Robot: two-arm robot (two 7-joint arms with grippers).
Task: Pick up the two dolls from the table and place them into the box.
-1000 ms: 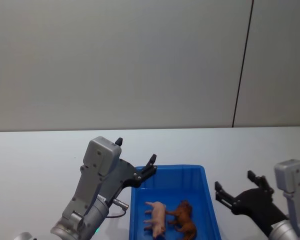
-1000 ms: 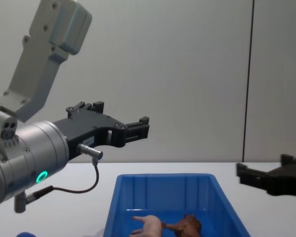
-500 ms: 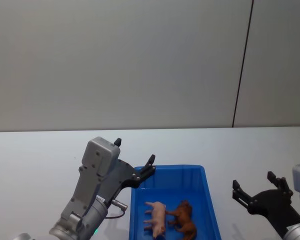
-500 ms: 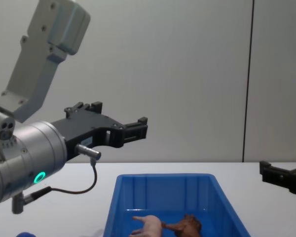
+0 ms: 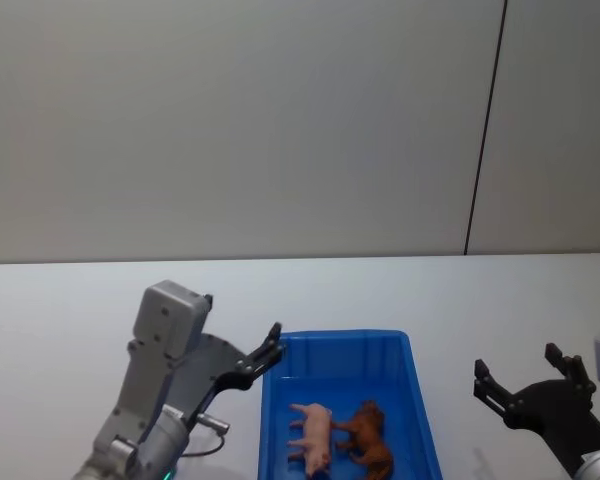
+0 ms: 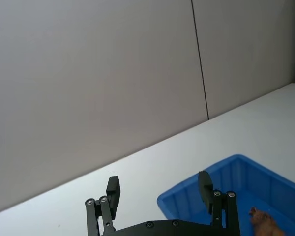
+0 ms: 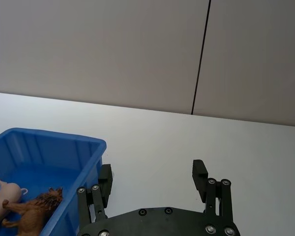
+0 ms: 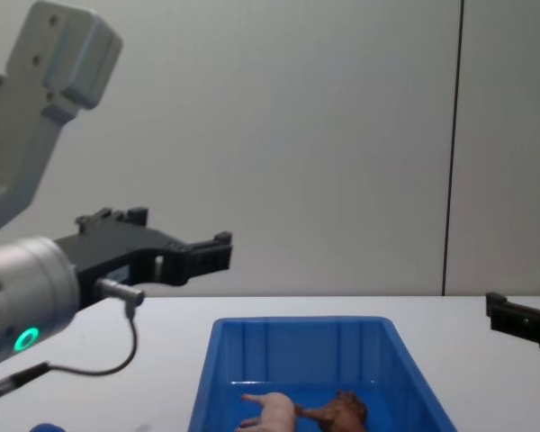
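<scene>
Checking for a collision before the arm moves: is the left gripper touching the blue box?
Apart. The chest view, seeing both from the side, shows the left gripper hanging well above the box, with a plain gap between its fingers and the rim.

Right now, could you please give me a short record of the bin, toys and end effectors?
bin: rectangular bright blue plastic bin on the plain white tabletop
pig: pale pink toy pig inside the bin
lion: brown maned toy lion beside it, on its right
left end effector: open, empty, raised by the bin's left side
right end effector: open, empty, right of the bin
</scene>
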